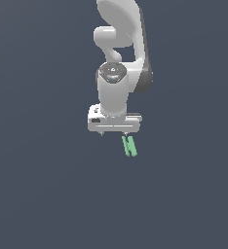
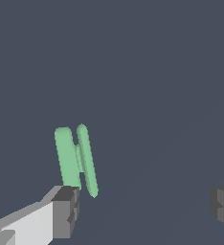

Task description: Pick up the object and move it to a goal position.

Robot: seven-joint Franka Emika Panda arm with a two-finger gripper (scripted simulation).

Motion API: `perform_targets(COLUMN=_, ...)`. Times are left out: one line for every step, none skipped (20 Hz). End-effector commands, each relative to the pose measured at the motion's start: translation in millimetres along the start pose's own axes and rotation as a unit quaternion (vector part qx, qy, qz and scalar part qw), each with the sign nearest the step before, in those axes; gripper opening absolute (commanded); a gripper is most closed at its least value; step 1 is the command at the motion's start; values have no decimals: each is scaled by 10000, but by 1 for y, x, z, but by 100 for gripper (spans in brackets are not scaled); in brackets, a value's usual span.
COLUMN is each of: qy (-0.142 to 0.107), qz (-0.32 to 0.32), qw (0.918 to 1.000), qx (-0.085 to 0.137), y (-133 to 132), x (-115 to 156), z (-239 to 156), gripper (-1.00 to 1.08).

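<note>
1. Firstly, item: white two-fingered tool (image 1: 114, 133) on the white Franka arm (image 1: 122, 44), pointing straight down. Its jaws stand wide apart with nothing between them.
2. In the wrist view the tool (image 2: 145, 208) shows two dark grey finger pads (image 2: 66, 211), one at each side of the frame, with bare surface between.
3. In the exterior view two small dark fingertips (image 1: 126, 132) show under the broad white tool body.
4. Item: small light green piece of two short parallel bars joined by a crosspiece, N-like (image 1: 129, 146). It is narrower than the tool body.
5. Position of the green piece: lying flat on the dark blue-grey tabletop (image 1: 47, 194), just beyond the fingertip on the exterior view's right, offset from the tool's centre line.
6. In the wrist view the green piece (image 2: 76, 159) sits just beside one grey pad, outside the gap between the pads; whether it touches that pad cannot be told.
7. Item: tabletop, plain and uniform in colour across both views.
</note>
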State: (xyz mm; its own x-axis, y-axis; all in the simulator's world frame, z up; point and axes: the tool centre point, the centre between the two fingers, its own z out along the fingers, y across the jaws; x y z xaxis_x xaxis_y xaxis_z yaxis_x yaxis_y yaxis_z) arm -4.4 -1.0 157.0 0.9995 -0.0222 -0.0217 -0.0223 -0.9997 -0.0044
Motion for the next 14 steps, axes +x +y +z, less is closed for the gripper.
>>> perform_targets(qy=0, qz=0, qw=10000, qx=0, y=0, x=0, z=0, gripper=100)
perform_targets(qy=-1, qz=3, qw=10000, qx=-4, y=1, x=0, z=0, gripper=100)
perform_targets(qy=-3, qz=11, qw=10000, qx=-12, y=3, x=0, z=0, gripper=100)
perform_targets(qy=-7, qz=25, qw=10000, qx=-26, y=6, x=0, z=1, gripper=100)
perform_targets(qy=-12, qz=44, qw=10000, qx=-45, y=10, x=-1, z=1, gripper=100)
perform_targets(qy=-18, qz=68, qw=10000, qx=-70, y=15, x=-1, z=1, gripper=100)
perform_targets(qy=-27, qz=97, qw=9999, qx=-99, y=22, x=-2, z=2, gripper=100)
perform_targets(qy=-34, qz=123, qw=9998, qx=-126, y=28, x=-2, z=3, gripper=100)
perform_targets(qy=-40, qz=143, qw=9998, qx=-146, y=32, x=-3, z=3, gripper=100)
perform_targets(qy=-45, qz=157, qw=9997, qx=-162, y=35, x=-3, z=3, gripper=100)
perform_targets(qy=-47, qz=166, qw=9997, qx=-171, y=37, x=-3, z=4, gripper=100)
perform_targets(qy=-48, qz=168, qw=9997, qx=-174, y=38, x=-3, z=4, gripper=100)
perform_targets(qy=-48, qz=168, qw=9997, qx=-174, y=38, x=-3, z=4, gripper=100)
perform_targets(qy=-46, qz=161, qw=9997, qx=-166, y=36, x=-3, z=3, gripper=100)
